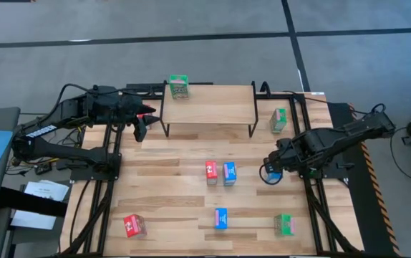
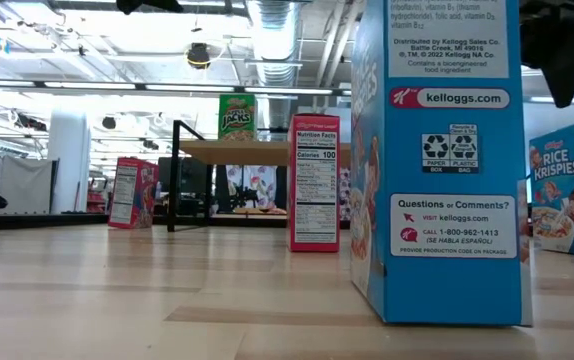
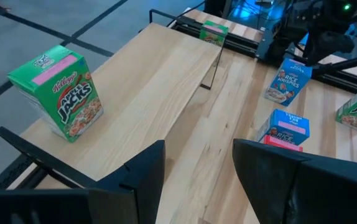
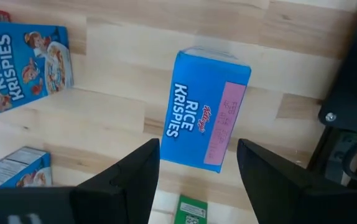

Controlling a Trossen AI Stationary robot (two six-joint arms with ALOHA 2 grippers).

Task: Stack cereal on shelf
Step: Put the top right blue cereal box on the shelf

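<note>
Judging by how the boxes lie, the job is barely begun: only one green box (image 1: 179,87) stands on the shelf (image 1: 213,107), upright at its far left corner, and the rest of the cereal I can see is down on the slatted table (image 1: 177,193). A second green box (image 1: 278,120) sits just off the shelf's right end, a red box (image 1: 211,172) and a blue box (image 1: 229,173) stand side by side in the middle, and along the near edge are another red box (image 1: 134,225), another blue box (image 1: 220,218) and a third green box (image 1: 284,224). The right gripper (image 4: 197,148) hangs over one more blue box (image 4: 204,109) right of the middle pair, its fingers apart on either side and not closed on it, so this looks like the next pick. The left gripper (image 3: 197,149) waits by the shelf's left end, fingers apart and empty. I count nine boxes, with a third red one on the table by the shelf's left end, so eight visible ones are left to lift and place.
</note>
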